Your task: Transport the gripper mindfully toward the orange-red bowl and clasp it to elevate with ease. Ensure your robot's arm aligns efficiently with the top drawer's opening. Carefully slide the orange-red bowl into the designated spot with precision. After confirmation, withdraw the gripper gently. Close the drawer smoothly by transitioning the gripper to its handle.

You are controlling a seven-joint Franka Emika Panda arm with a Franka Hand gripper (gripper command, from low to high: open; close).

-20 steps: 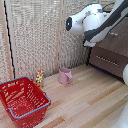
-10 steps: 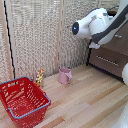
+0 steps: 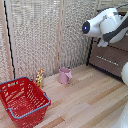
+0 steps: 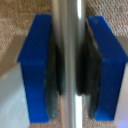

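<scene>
Handle (image 4: 67,65) between jaws; mug (image 3: 64,75) beside basket (image 3: 22,100).

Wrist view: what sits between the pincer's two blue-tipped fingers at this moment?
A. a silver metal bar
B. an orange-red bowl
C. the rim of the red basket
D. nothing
A. In the wrist view the silver bar handle runs straight through the pincer, with a blue-tipped finger pressed close on either side of it.

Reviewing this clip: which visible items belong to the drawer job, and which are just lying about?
Job items:
- robot's arm
- gripper, fingers either side of the handle
- top drawer

Lying about:
- red basket
- pink mug
- small yellowish figure

The orange-red bowl is not visible.
</scene>
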